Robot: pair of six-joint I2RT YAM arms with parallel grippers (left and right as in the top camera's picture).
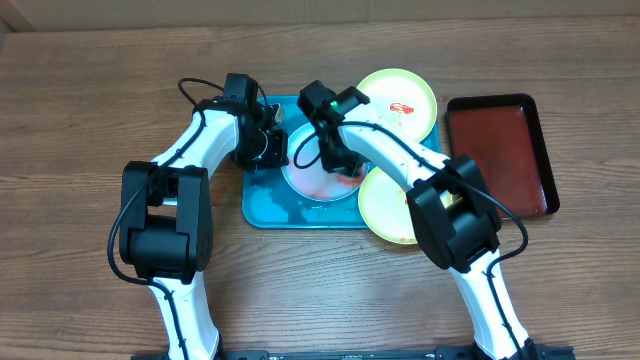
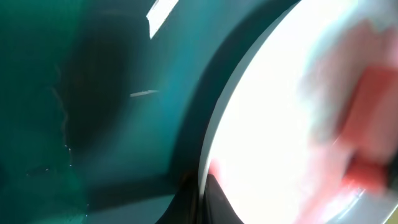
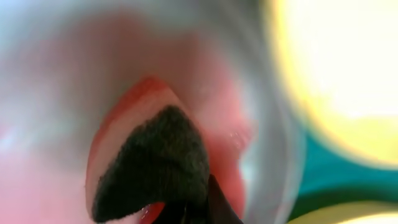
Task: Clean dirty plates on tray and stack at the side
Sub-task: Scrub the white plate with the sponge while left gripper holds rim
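The pale blue-white plate (image 1: 312, 187) lies on the teal tray (image 1: 262, 207), smeared pink-red. My left gripper (image 1: 272, 150) is shut on its left rim; in the left wrist view the rim (image 2: 208, 143) runs between the jaws (image 2: 202, 196). My right gripper (image 1: 345, 168) is shut on a red sponge with a dark scouring face (image 3: 155, 162) and presses it on that plate (image 3: 56, 81). One yellow-green plate (image 1: 398, 100) with a red smear lies at the tray's far right corner. Another yellow-green plate (image 1: 385, 212) lies at the near right, partly under the right arm.
A smaller dark-red, black-rimmed tray (image 1: 500, 150) lies to the right of the plates. Water drops sit on the teal tray floor (image 2: 68, 124). Bare wooden table surrounds the trays.
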